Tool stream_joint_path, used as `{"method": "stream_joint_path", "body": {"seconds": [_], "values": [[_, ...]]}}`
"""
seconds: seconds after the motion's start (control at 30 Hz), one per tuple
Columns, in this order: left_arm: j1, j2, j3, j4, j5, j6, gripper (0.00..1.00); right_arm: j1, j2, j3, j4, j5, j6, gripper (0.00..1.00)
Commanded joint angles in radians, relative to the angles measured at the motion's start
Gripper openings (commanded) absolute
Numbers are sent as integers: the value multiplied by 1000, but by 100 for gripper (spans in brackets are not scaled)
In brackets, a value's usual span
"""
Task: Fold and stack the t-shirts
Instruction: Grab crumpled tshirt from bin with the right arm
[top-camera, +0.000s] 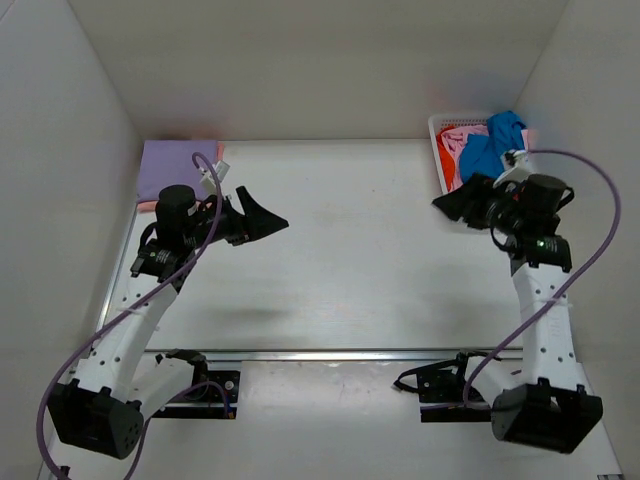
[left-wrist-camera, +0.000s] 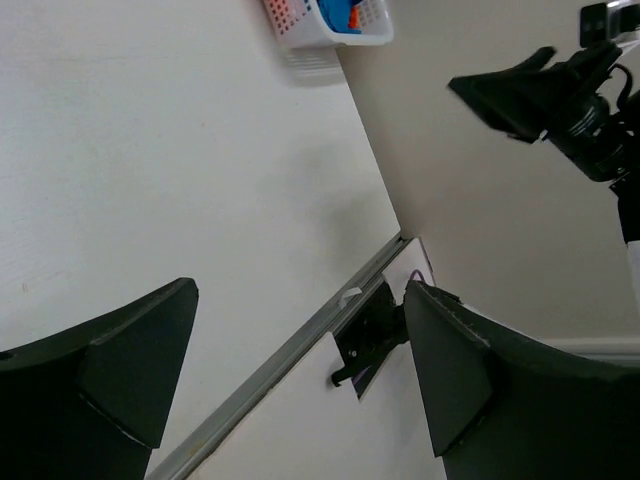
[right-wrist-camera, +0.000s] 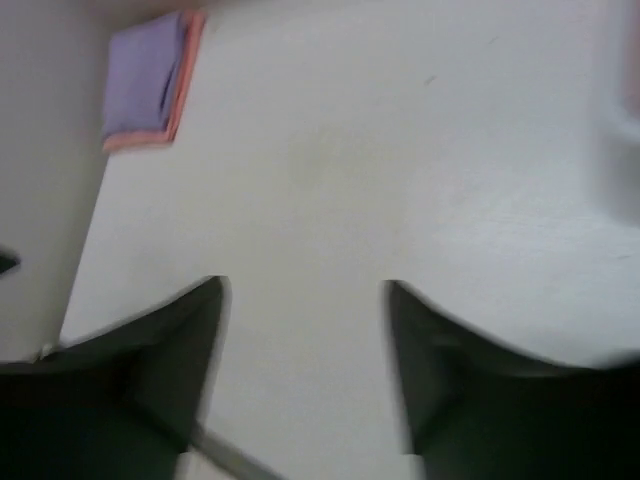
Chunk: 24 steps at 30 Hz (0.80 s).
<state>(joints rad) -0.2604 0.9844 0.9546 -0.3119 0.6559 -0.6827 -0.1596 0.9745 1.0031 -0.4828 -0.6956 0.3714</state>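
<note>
A folded lavender t-shirt lies on a pink/salmon one at the table's far left corner; the stack also shows in the right wrist view. A bright blue shirt and an orange-red one sit crumpled in the white mesh basket at the far right, which also shows in the left wrist view. My left gripper is open and empty, raised right of the stack. My right gripper is open and empty, raised just in front of the basket.
White walls enclose the table on the left, back and right. A metal rail runs along the near edge by the arm bases. The right arm shows in the left wrist view.
</note>
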Motion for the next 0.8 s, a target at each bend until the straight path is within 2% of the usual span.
{"method": "stream_joint_path", "body": {"seconds": [0.0,0.03,0.07,0.1,0.13,0.17,0.2,0.23,0.27,0.3,0.33,0.37,0.4,0.47,0.53,0.57,0.6,0.63,0.77], "values": [[55,-1,-42,76,79,-43,94,-96,119,89,87,240,-89,46],[53,-3,-42,74,82,-43,91,-103,137,107,92,314,-118,31],[56,-1,-39,66,74,-35,80,-106,180,136,95,338,-140,16],[58,2,-36,59,71,-35,51,-112,232,169,87,397,-175,11],[59,3,-36,60,65,-37,31,-112,290,192,70,453,-198,12],[65,13,-37,50,67,-34,22,-103,317,228,76,508,-222,16],[79,16,-33,54,64,-38,15,-91,367,262,75,531,-233,27],[85,31,-33,53,70,-35,18,-77,419,294,91,577,-265,40],[87,36,-30,48,74,-37,26,-72,449,311,99,617,-284,48],[99,45,-22,53,89,-31,66,-69,517,349,104,628,-292,58],[107,59,-24,62,94,-29,81,-73,576,368,102,636,-292,63],[116,71,-2,54,108,-20,89,-75,634,440,105,648,-290,66],[118,76,7,42,102,-18,84,-72,667,466,105,671,-293,65],[134,92,33,19,76,-5,23,-63,800,596,95,689,-299,65],[156,97,26,25,76,-17,9,-61,935,707,54,718,-304,65],[165,100,15,25,82,-26,15,-61,963,771,43,726,-302,65],[179,108,16,37,100,-25,43,-63,1012,811,39,732,-298,65],[190,120,19,34,96,-25,60,-63,1061,840,26,746,-292,65],[204,146,67,-15,82,12,68,-81,1202,971,10,713,-304,62]]}}
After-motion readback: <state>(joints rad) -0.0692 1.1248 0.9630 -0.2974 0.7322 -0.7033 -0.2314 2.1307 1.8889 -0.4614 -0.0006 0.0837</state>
